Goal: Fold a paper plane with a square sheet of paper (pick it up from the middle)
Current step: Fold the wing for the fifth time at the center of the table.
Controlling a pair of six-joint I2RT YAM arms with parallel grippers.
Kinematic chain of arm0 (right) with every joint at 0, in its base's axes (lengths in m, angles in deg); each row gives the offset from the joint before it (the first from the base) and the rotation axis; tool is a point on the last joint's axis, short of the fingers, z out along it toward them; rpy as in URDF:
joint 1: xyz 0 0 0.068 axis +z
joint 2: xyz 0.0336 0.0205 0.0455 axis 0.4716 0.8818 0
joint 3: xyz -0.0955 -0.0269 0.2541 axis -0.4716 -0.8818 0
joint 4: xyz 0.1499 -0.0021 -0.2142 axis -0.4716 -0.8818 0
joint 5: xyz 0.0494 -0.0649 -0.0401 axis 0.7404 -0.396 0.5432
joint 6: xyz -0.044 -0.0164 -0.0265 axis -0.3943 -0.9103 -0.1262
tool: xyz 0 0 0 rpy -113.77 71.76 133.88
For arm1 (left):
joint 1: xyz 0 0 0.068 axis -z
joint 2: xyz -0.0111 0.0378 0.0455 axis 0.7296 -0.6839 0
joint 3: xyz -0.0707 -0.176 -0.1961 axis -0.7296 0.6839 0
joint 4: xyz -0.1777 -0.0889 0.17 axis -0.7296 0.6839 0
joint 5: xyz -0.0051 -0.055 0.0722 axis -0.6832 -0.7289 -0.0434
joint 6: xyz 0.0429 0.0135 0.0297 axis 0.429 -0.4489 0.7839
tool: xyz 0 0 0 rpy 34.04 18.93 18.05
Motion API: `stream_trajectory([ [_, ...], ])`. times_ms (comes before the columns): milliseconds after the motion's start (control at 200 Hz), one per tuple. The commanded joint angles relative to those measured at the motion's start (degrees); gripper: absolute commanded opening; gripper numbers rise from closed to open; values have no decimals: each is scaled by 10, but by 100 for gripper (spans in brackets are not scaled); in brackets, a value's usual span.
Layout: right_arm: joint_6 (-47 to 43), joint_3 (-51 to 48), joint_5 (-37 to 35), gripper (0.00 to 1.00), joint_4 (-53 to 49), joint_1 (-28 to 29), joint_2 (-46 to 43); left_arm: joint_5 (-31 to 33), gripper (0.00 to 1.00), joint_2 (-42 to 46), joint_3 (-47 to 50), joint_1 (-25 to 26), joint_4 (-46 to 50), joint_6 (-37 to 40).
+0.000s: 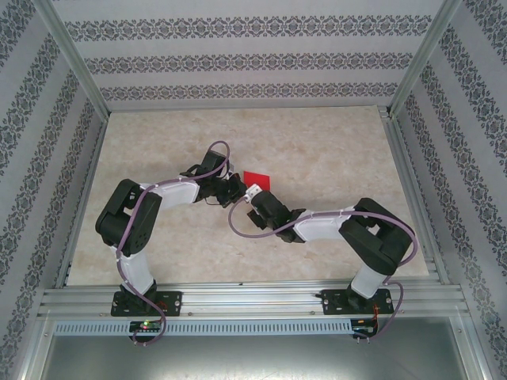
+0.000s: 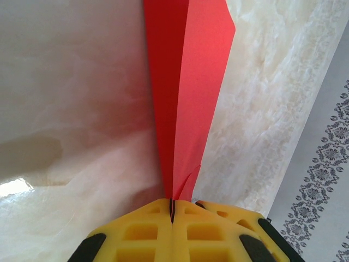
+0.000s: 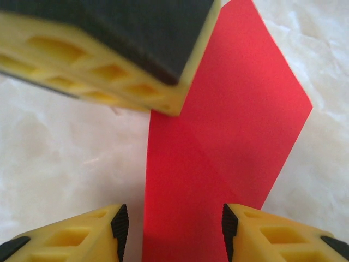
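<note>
The square sheet of paper (image 1: 256, 178) is bright red and creased into a narrow, angled paper plane shape at the middle of the table. My left gripper (image 2: 172, 210) is shut on its folded edge, and the red paper (image 2: 185, 82) runs up and away from the fingertips. My right gripper (image 3: 172, 229) is open just right of the left one. Its two pads stand one on each side of the red paper (image 3: 218, 136) with a gap showing only to the left pad. The left gripper's yellow fingers (image 3: 109, 60) cross the top left of the right wrist view.
The pale marble tabletop (image 1: 333, 150) lies all around the paper. An aluminium frame rail (image 1: 253, 299) runs along the near edge by the arm bases. Patterned walls (image 1: 238, 55) close in the back and sides.
</note>
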Motion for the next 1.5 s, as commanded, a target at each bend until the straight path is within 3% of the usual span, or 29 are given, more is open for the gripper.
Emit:
stream_trajectory([
  [0, -15, 16, -30, 49, 22, 12, 14, 4, 6, 21, -10, 6, 16, -11],
  [170, -16, 20, -37, 40, 27, 15, 26, 3, 6, 21, -10, 5, 14, -13],
  [360, -5, 6, -46, 23, 38, 11, 24, 24, 8, 43, -8, 1, 39, -6],
  [555, 11, -16, -26, 9, 48, 7, 5, 41, 23, 79, 3, -28, 67, 5],
  [669, 41, -27, 47, 0, 48, -14, -12, 61, 33, 111, 14, -52, 93, 18],
  [864, 130, -48, 232, 0, 89, -81, -38, 96, 46, 166, 43, -65, 110, 39],
  [1044, 195, -48, 341, 0, 123, -116, -22, 48, 47, 173, 105, -62, 12, 20],
  [1314, 286, -47, 436, 0, 197, -139, 32, 8, 38, 146, 153, -33, -120, -6],
  [1494, 346, -48, 495, 0, 241, -154, 60, 1, 31, 132, 165, -25, -157, -10],
])
